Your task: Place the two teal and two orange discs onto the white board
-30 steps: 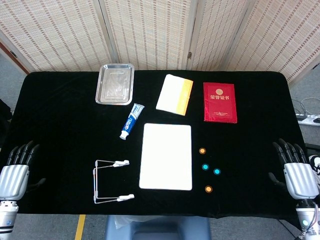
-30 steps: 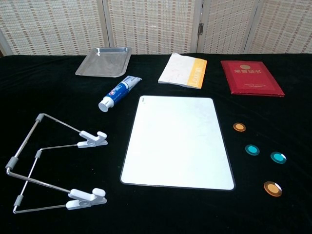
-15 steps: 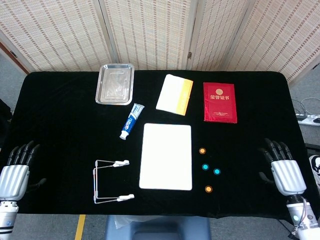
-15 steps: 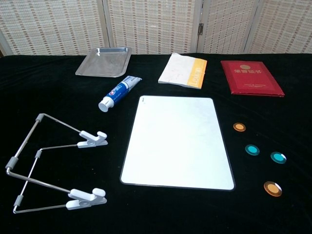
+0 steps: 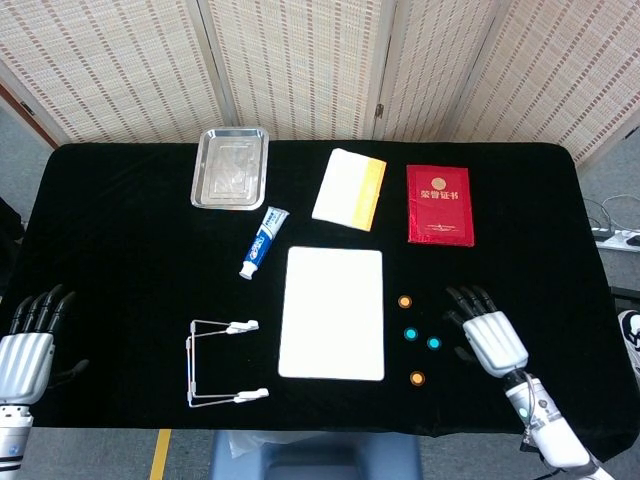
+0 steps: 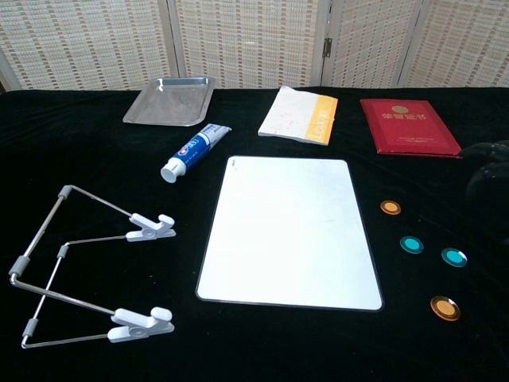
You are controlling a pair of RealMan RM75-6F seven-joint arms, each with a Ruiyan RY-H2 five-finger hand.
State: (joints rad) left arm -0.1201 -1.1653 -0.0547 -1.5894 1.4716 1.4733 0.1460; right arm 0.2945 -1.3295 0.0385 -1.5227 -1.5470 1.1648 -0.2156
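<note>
The white board (image 5: 331,312) lies flat near the front centre of the black surface (image 5: 120,250). All four discs rest on the surface to the right of the board, none touching it. The far orange disc (image 5: 405,300) sits closest to the board's right edge. The first teal disc (image 5: 410,334) lies just in front of it, and the second teal disc (image 5: 434,343) lies beside that one, further right. The near orange disc (image 5: 417,378) lies closest to the front edge.

Compared with the frame one second earlier, the right hand (image 5: 490,335) has moved inward from the right edge of the surface. It is now near the second teal disc, just to its right and apart from it. Its fingers (image 5: 468,298) are extended and spread, gripping nothing. In the chest view only a dark blur at the right edge has appeared; the discs keep their earlier positions.

The left hand (image 5: 28,345) remains at the front left corner, almost unchanged, with fingers extended, apart and empty.

Other items are unmoved. A metal tray (image 5: 231,167) lies at the back left. A toothpaste tube (image 5: 264,242) lies between the tray and the board. A white and orange pad (image 5: 349,188) lies at the back centre, with a red booklet (image 5: 439,204) to its right. A wire stand with white clips (image 5: 222,362) lies left of the board.
</note>
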